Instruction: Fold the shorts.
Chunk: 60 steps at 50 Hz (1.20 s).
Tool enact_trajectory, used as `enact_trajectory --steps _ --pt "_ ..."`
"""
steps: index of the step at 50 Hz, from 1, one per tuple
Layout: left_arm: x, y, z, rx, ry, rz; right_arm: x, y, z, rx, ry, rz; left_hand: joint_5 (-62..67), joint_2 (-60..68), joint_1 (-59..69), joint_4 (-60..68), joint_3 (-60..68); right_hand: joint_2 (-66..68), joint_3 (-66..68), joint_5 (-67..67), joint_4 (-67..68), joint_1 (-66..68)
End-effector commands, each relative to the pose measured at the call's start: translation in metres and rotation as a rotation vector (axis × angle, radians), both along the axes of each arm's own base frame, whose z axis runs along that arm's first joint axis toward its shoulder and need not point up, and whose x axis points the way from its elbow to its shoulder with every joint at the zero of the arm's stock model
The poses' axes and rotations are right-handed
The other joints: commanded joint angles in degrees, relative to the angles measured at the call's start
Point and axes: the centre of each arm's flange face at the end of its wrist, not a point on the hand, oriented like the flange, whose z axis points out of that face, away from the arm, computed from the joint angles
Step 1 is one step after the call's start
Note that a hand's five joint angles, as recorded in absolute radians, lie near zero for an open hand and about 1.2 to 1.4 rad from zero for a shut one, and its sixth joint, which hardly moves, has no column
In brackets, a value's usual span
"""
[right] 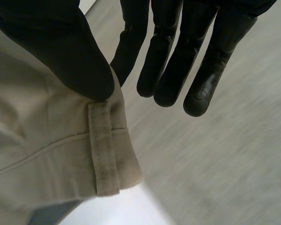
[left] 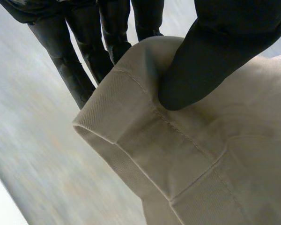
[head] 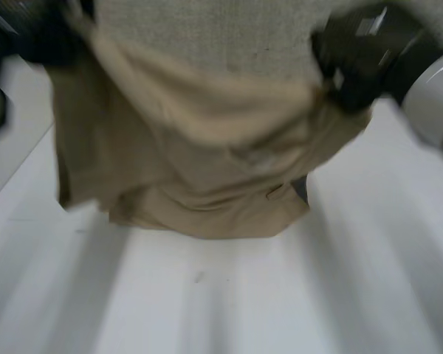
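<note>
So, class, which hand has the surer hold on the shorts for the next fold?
Left, likely: the left hand clamps a corner of the shorts between thumb and fingers. The right hand pinches only the edge by a belt loop, most fingers clear.

Matt twill cloth shorts (head: 207, 169), smooth table (head: 280, 295)

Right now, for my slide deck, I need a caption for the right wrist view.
Right hand pinches the beige fabric shorts by the thumb at a belt loop, other fingers straight.
</note>
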Motion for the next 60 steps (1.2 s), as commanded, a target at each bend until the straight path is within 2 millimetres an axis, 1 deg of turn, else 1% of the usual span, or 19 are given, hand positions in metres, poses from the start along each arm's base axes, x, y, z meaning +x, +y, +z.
enact_trajectory --steps 1,6,10,14,17,18,19,23,28,30,32,33,34,35,36,42,52,54,60 --pt "0.023 0.041 0.062 -0.255 0.158 -0.002 -0.024 0.044 0.081 -0.279 -0.227 0.003 13.61 11.43 15.28 11.55 12.01 12.67 12.35 13.41 11.94 24.44" --pt "0.026 0.046 0.065 -0.272 0.169 -0.001 -0.036 0.058 0.099 -0.346 -0.262 -0.006 13.61 11.43 15.28 11.55 12.01 12.67 12.35 13.41 11.94 24.44" --pt "0.019 0.033 0.050 -0.222 0.144 0.001 -0.025 0.040 0.075 -0.268 -0.219 -0.008 13.61 11.43 15.28 11.55 12.01 12.67 12.35 13.41 11.94 24.44" --pt "0.000 0.000 0.014 -0.098 0.073 0.000 -0.008 0.008 0.035 -0.146 -0.146 -0.012 13.61 11.43 15.28 11.55 12.01 12.67 12.35 13.41 11.94 24.44" --pt "-0.015 -0.029 -0.026 0.017 0.006 0.001 0.004 -0.012 0.006 -0.064 -0.099 -0.013 13.61 11.43 15.28 11.55 12.01 12.67 12.35 13.41 11.94 24.44" --pt "-0.019 -0.038 -0.038 0.052 -0.014 0.003 0.012 -0.024 -0.015 -0.007 -0.067 -0.009 13.61 11.43 15.28 11.55 12.01 12.67 12.35 13.41 11.94 24.44" --pt "-0.027 -0.054 -0.063 0.117 -0.051 0.005 0.017 -0.030 -0.027 0.022 -0.049 -0.010 13.61 11.43 15.28 11.55 12.01 12.67 12.35 13.41 11.94 24.44" --pt "-0.046 -0.095 -0.116 0.203 -0.111 0.015 0.033 -0.060 -0.075 0.124 0.008 -0.013 13.61 11.43 15.28 11.55 12.01 12.67 12.35 13.41 11.94 24.44" --pt "-0.059 -0.161 -0.141 0.081 -0.078 0.092 0.051 -0.111 -0.098 0.031 -0.079 -0.115 13.61 11.43 15.28 11.55 12.01 12.67 12.35 13.41 11.94 24.44" --pt "-0.067 -0.188 -0.138 -0.059 -0.034 0.127 0.060 -0.137 -0.088 -0.186 -0.215 -0.165 13.61 11.43 15.28 11.55 12.01 12.67 12.35 13.41 11.94 24.44" --pt "-0.074 -0.201 -0.135 -0.160 -0.004 0.136 0.066 -0.149 -0.080 -0.337 -0.289 -0.172 12.30 10.12 13.97 10.24 10.70 12.67 12.35 13.41 11.94 24.44" --pt "-0.077 -0.206 -0.133 -0.209 0.013 0.141 0.069 -0.154 -0.079 -0.401 -0.305 -0.172 0.96 -1.21 2.64 -1.09 -0.64 12.67 12.35 13.41 11.94 24.44" --pt "-0.081 -0.216 -0.132 -0.293 0.038 0.156 0.076 -0.163 -0.091 -0.474 -0.274 -0.164 -31.29 -33.47 -29.62 -33.35 -32.89 -29.07 -29.39 -28.33 -29.80 -17.30" --pt "-0.081 -0.220 -0.134 -0.320 0.050 0.163 0.080 -0.167 -0.100 -0.491 -0.233 -0.166 -49.43 -51.61 -47.76 -51.49 -51.04 -48.97 -49.29 -48.23 -49.70 -37.20" --pt "-0.081 -0.222 -0.136 -0.346 0.062 0.168 0.083 -0.170 -0.107 -0.499 -0.194 -0.169 -56.39 -58.57 -54.72 -58.45 -57.99 -57.33 -57.65 -56.59 -58.06 -45.56" --pt "-0.083 -0.218 -0.155 -0.327 0.048 0.154 0.087 -0.163 -0.155 -0.320 0.040 -0.150 -56.39 -58.57 -54.72 -58.45 -57.99 -57.33 -57.65 -56.59 -58.06 -45.56" --pt "-0.072 -0.191 -0.180 -0.226 -0.039 0.104 0.062 -0.119 -0.164 -0.041 0.054 -0.052 -56.39 -58.57 -54.72 -58.45 -57.99 -57.33 -57.65 -56.59 -58.06 -45.56" --pt "-0.067 -0.182 -0.193 -0.170 -0.068 0.103 0.052 -0.109 -0.170 0.038 0.086 -0.015 -55.84 -58.02 -54.17 -57.90 -57.45 -57.33 -57.65 -56.59 -58.06 -45.56" --pt "-0.038 -0.144 -0.195 -0.012 -0.143 0.123 0.025 -0.077 -0.185 0.272 0.179 0.064 -52.64 -54.82 -50.97 -54.70 -54.25 -57.33 -57.65 -56.59 -58.06 -45.56"
